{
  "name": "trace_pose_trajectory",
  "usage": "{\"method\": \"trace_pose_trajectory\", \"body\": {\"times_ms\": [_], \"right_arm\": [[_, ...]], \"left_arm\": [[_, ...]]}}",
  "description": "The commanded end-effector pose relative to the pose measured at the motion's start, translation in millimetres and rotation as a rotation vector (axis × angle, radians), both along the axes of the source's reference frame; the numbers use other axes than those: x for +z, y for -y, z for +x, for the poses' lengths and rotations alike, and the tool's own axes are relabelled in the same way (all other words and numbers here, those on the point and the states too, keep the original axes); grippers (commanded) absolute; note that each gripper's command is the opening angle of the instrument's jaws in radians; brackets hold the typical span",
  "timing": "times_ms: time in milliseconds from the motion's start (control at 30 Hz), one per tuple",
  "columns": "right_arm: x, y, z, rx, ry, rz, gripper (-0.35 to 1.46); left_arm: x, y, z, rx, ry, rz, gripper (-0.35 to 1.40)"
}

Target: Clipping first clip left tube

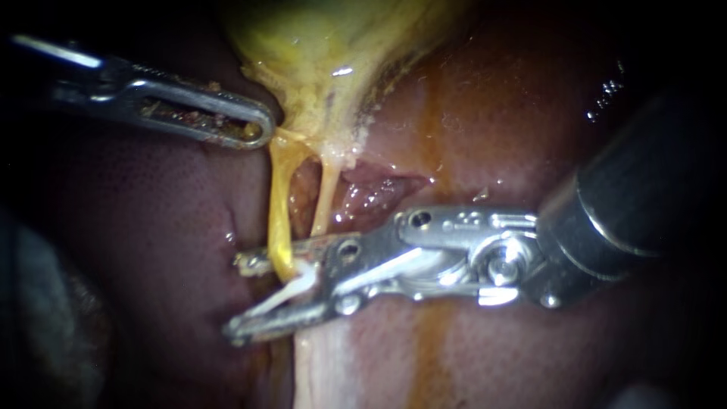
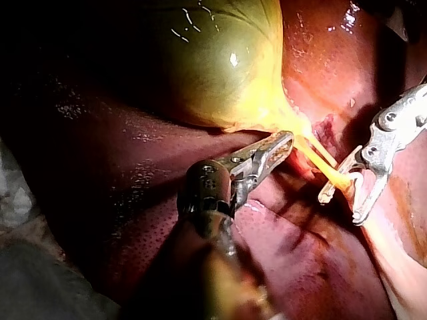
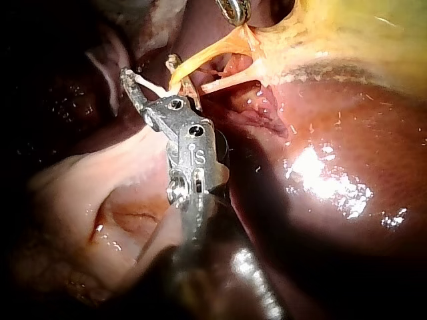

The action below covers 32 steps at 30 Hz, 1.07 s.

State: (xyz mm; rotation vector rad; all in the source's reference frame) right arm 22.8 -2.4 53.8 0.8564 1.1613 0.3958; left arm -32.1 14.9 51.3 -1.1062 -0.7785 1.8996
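Liver (image 1: 515,113) bed; right instrument (image 1: 237,297) straddles left tube (image 1: 279,204); gallbladder (image 2: 213,60) body fullest in left-wrist.

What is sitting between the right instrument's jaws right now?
The left tube crosses between the open jaws of the right instrument, beside a white clip; the endoscope view shows it best.

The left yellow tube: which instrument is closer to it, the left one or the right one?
Right. The right instrument has its open jaws around the left tube. The left instrument grips the gallbladder above, at the tube's top end.
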Motion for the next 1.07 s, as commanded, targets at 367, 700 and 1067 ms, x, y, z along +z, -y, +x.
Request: {"method": "trace_pose_trajectory", "body": {"times_ms": [367, 700, 1067], "right_arm": [[0.3, 0.0, -0.7, 0.014, 0.054, 0.119, -0.17], [0.7, 0.5, -1.9, 0.016, 0.09, 0.188, -0.35], [1.2, 0.4, -1.9, 0.014, 0.093, 0.186, -0.35]], "left_arm": [[0.1, 0.1, -0.1, -0.001, -0.001, -0.001, -0.35], [0.3, 0.1, -0.2, -0.002, -0.002, -0.002, -0.35], [0.5, 0.1, -0.3, 0.0, 0.0, -0.002, -0.35]]}}
